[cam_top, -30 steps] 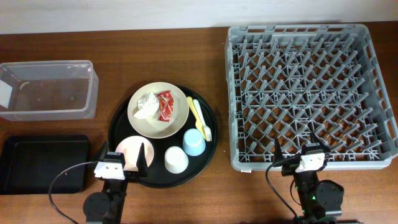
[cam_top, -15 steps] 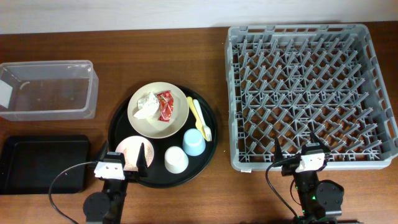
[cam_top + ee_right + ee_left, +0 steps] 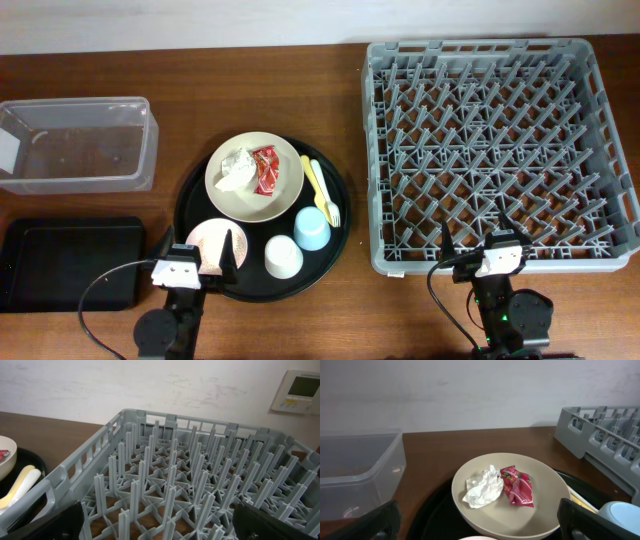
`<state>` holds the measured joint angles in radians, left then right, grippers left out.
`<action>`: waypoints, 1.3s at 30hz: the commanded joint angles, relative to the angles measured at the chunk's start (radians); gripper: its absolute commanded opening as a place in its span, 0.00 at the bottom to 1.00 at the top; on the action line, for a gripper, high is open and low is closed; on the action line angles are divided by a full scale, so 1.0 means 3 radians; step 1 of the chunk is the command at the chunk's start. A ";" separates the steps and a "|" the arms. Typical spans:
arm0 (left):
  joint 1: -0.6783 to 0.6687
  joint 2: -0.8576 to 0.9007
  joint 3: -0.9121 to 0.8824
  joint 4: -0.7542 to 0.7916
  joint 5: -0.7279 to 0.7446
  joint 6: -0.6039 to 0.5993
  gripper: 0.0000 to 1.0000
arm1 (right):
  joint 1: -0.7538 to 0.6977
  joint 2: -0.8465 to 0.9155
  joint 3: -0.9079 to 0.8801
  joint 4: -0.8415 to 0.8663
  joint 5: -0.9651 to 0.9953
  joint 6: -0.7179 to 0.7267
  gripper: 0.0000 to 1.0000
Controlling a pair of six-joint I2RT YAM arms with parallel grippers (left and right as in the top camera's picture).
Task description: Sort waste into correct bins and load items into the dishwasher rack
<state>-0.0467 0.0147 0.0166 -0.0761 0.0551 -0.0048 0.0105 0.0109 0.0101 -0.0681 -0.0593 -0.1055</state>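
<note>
Left tool [image 3: 197, 247] stands released beside the pink bowl [image 3: 208, 238]; napkin [image 3: 236, 168] and red wrapper [image 3: 266, 168] lie side by side in the cream bowl-plate [image 3: 256, 206] on the round black tray [image 3: 190, 200]. Right tool [image 3: 478, 240], also released, faces the near edge of the grey rack [image 3: 500, 140].

Overhead view: a large square grey plastic pegged crate [image 3: 470, 47] fills the right side. At centre, a cream bowl-plate [image 3: 255, 203] holds a crumpled white paper napkin [image 3: 237, 170] and a red foil wrapper [image 3: 266, 169] (side by side, touching). Just right lie a white plastic fork [image 3: 327, 200] and a pale yellow spoon [image 3: 311, 175]. Below sit a small pink bowl [image 3: 205, 238], a white cup [image 3: 283, 256] and a light blue cup [image 3: 312, 228]. A clear rectangular plastic box [image 3: 150, 140] is upper left, a shallow black rectangular tray [image 3: 70, 262] lower left.
</note>
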 commanded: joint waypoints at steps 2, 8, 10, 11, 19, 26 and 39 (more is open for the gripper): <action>-0.0013 -0.0032 -0.0004 0.0020 0.0254 -0.0010 1.00 | -0.0014 -0.0022 -0.0015 -0.0020 0.0039 0.0004 0.98; -0.0010 0.0089 0.0746 -0.0629 0.0352 -0.0033 1.00 | -0.0014 -0.0022 -0.0015 -0.0020 0.0039 0.0003 0.98; -0.0010 0.0270 0.1105 -0.0848 0.0352 -0.0008 1.00 | -0.0014 -0.0022 -0.0015 -0.0020 0.0039 0.0004 0.98; -0.0010 0.0371 0.1261 -0.0908 0.0354 -0.0006 1.00 | -0.0014 -0.0022 -0.0015 -0.0020 0.0039 0.0004 0.98; -0.0010 0.2534 0.3652 -0.2277 0.0476 0.0249 1.00 | -0.0014 -0.0022 -0.0015 -0.0020 0.0039 0.0004 0.98; -0.0013 0.4406 0.5300 -0.3552 0.0992 0.0245 1.00 | -0.0014 -0.0022 -0.0015 -0.0020 0.0039 0.0004 0.98; -0.0201 0.5717 0.5295 -0.3468 0.0324 0.0245 0.99 | -0.0014 -0.0022 -0.0015 -0.0020 0.0039 0.0004 0.98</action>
<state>-0.0811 1.7069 1.5929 -1.1168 0.2440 0.0532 0.0105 0.0109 0.0101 -0.0685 -0.0521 -0.1051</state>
